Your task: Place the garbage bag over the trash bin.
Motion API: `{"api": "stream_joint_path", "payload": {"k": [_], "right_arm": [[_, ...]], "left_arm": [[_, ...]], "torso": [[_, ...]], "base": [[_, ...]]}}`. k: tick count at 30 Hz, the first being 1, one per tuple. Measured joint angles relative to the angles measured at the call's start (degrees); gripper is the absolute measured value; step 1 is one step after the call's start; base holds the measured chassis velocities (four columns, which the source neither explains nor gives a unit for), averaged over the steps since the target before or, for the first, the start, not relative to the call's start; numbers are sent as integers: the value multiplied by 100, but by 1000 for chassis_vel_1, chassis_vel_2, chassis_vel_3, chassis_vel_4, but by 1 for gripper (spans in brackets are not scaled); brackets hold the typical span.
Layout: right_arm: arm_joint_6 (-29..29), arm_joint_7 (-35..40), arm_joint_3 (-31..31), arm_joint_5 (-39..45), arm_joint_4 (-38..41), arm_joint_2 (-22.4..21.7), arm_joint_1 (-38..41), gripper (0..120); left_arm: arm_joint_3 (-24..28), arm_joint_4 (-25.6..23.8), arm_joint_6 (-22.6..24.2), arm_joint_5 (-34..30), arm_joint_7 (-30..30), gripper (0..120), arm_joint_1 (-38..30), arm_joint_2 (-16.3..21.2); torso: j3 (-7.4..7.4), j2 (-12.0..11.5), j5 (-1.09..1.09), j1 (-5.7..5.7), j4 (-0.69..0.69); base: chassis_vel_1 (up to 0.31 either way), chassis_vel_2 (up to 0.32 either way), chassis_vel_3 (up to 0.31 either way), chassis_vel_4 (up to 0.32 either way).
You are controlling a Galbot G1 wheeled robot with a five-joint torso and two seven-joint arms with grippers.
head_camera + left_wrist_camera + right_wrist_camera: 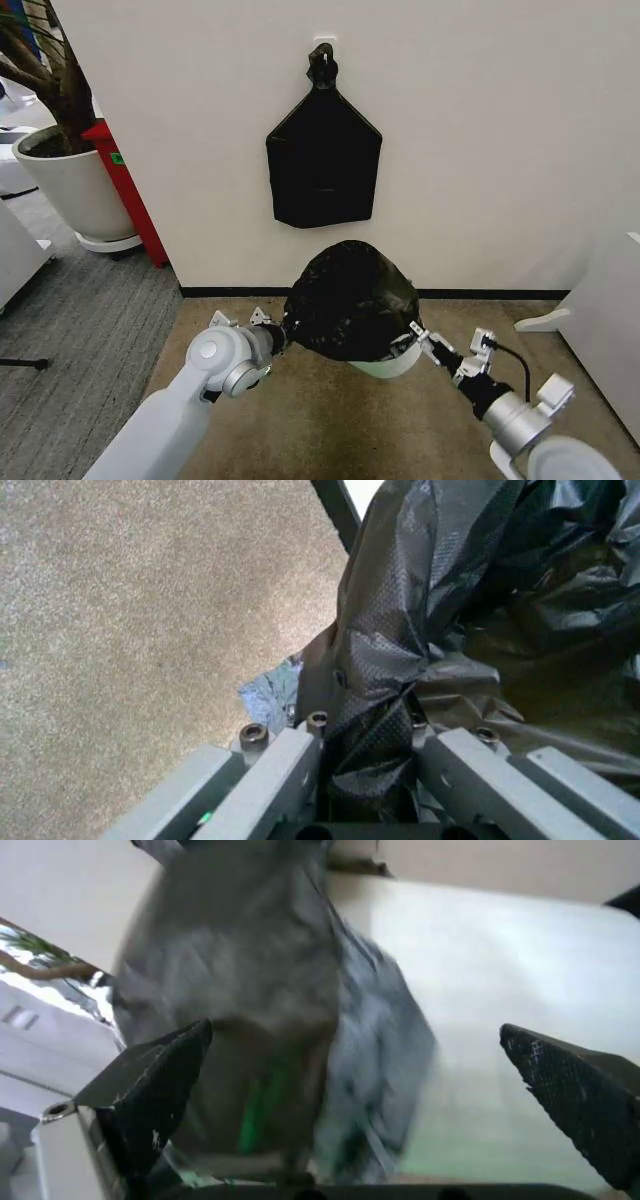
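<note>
The left gripper (365,780) has its fingers (285,769) closed narrow on a fold of the garbage bag (350,300), the crinkled black film bunched between them and rising beyond their tips. The right gripper (365,1087) stands with its fingers (150,1087) spread wide, bag film and the pale wall of the trash bin (385,365) lying between them; the blur makes it hard to say whether either pad touches anything.

In the head view the bag domes over the bin between the two grippers, with a sliver of cream rim and wall showing under its lower edge nearer the right gripper. It appears draped over the top, not yet pulled down around the rim.

Risks, as I judge them: the film is thin, so a hard pull from the left fingers could tear it or drag the light bin across the carpet (330,430) or tip it. If the right fingers close on bag and wall together, the bag may bunch on one side and slip off the other.

Count: one garbage bag, one trash bin, two grippers. Farther off, one flat black bundle (323,165) hangs on the wall, and one white plant pot (65,190) stands to the left.
</note>
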Motion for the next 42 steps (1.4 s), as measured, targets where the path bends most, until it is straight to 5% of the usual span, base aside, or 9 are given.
{"api": "stream_joint_path", "payload": {"k": [18, 42], "right_arm": [[334, 167, -132, -451, -1124, 117, 232, 100], [661, 124, -477, -1098, -811, 229, 94, 100]], "left_arm": [[15, -138, 11, 50, 152, 1, 20, 39], [34, -285, -89, 104, 305, 1, -15, 48]], "torso": [[0, 0, 2, 0, 0], [0, 0, 0, 0, 0]], "base": [[0, 0, 0, 0], [0, 0, 0, 0]]}}
